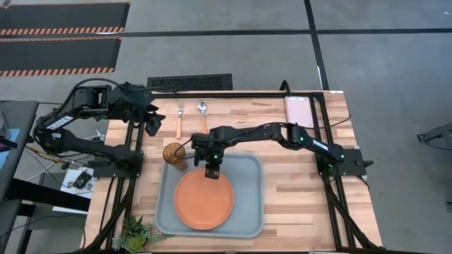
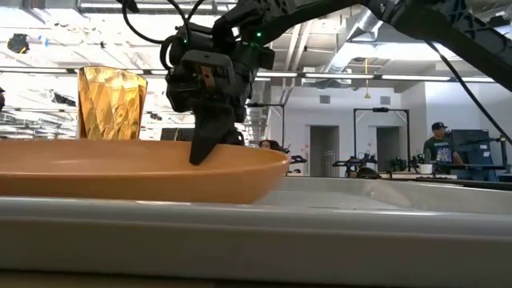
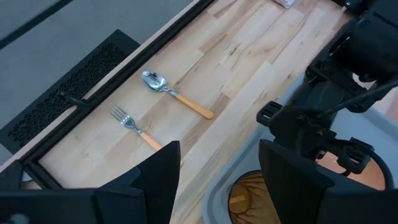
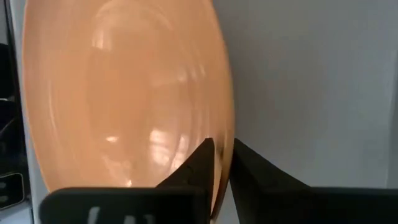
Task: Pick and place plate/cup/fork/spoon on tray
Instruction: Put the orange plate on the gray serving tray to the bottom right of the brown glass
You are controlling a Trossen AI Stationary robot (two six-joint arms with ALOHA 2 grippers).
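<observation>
The orange plate (image 1: pixel 203 200) lies flat in the grey-blue tray (image 1: pixel 251 212), near its middle; it also shows in the low view (image 2: pixel 120 168). The amber ribbed cup (image 1: pixel 174 154) stands upright in the tray's far left corner. The fork (image 1: pixel 179 118) and the spoon (image 1: pixel 203 116) lie side by side on the wood beyond the tray, tines and bowl toward the far edge. My right gripper (image 1: pixel 211 171) is shut on the plate's far rim. My left gripper (image 1: pixel 152 125) hangs open and empty over the table's far left, left of the fork. My right gripper pinches the plate's far rim (image 4: pixel 225 134) between its two fingers, one finger (image 4: pixel 200 163) inside the dish and one (image 4: pixel 249 167) outside. The fingers come from above, pointing down. The plate rests flat on the tray.
A pinkish-white pad (image 1: pixel 299 111) lies at the table's far right. A small green plant (image 1: pixel 134 233) stands at the near left corner. Black frame rails (image 1: pixel 332 190) run along both sides. A strip at the tray's right is bare. A person (image 2: pixel 436 148) stands far off in the room.
</observation>
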